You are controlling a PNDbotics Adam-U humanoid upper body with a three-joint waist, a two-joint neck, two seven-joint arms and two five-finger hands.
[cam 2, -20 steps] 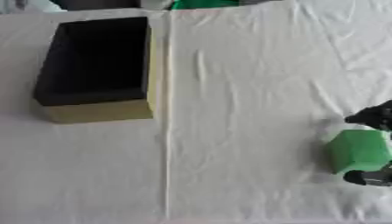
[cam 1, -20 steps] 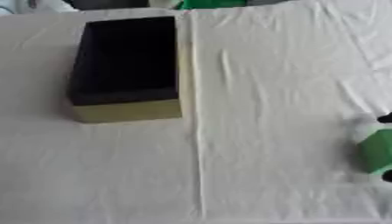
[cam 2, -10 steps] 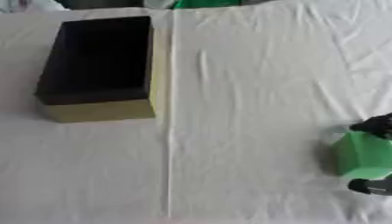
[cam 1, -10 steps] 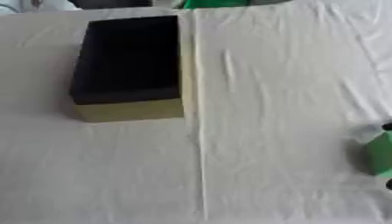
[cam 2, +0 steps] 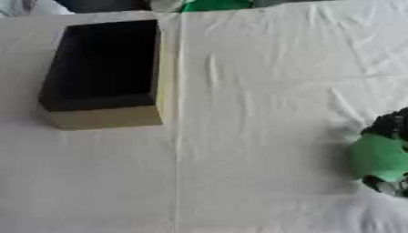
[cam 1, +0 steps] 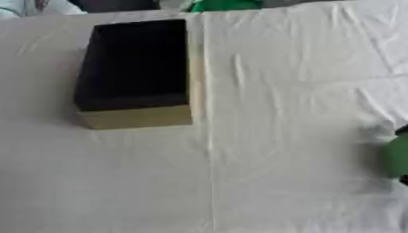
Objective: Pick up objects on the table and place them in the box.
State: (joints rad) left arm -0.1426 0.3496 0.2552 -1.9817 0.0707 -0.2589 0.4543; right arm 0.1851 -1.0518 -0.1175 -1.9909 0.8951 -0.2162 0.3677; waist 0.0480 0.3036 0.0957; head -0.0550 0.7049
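An open box (cam 2: 104,73) with a dark inside and tan walls stands on the white cloth at the upper left; nothing shows inside it. At the right edge lies a green block (cam 2: 378,157). My right hand (cam 2: 390,124) has black fingers above and below the block, curled round it. In the left eye view only a sliver of the green block (cam 1: 397,157) shows at the border. My left hand appears in neither view.
The white cloth (cam 2: 255,136) covers the table, with a long crease down the middle and wrinkles towards the right. Another green thing (cam 2: 213,5) lies at the far edge behind the box.
The green block and my right hand have drifted slightly to the right, nearer the picture's edge. The box has stayed where it was.
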